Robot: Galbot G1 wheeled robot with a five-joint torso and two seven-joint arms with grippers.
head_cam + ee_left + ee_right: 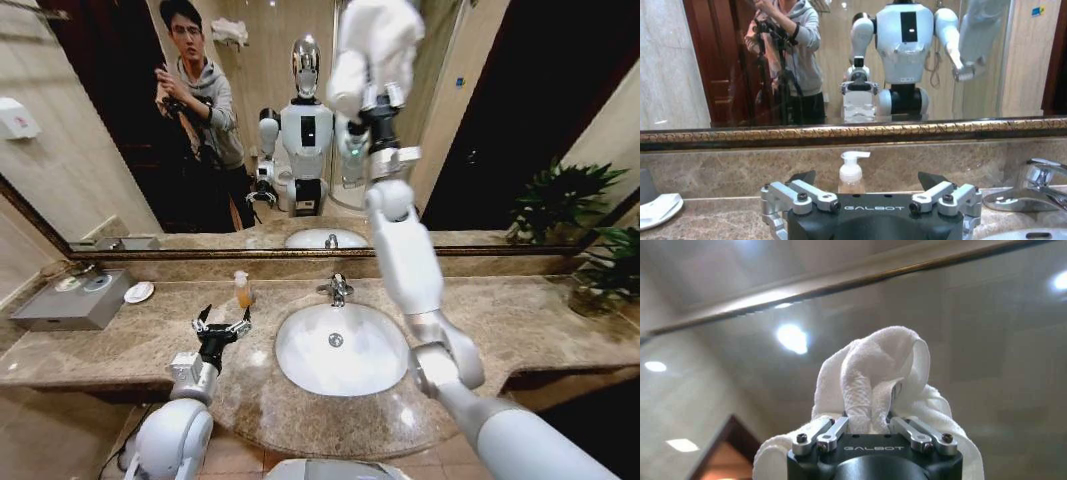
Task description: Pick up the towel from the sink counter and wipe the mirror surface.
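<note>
Starting nearest you, the left gripper (222,325) hovers low over the sink counter (520,330), beside the basin (336,348), its fingers spread apart with nothing between them (it looks parked clear of the work). Past it, a soap bottle (851,173) stands at the backsplash and the chrome faucet (337,289) sits behind the basin. Your right arm reaches high over the basin so the right gripper (870,422) can present the towel (877,372) to the mirror surface (480,140). Its fingers are clamped on a bunched fold of cloth, leaving a soft pad in front, which suits wiping. You can judge the pickup done; whether the towel actually touches the glass can't be told from these views.
</note>
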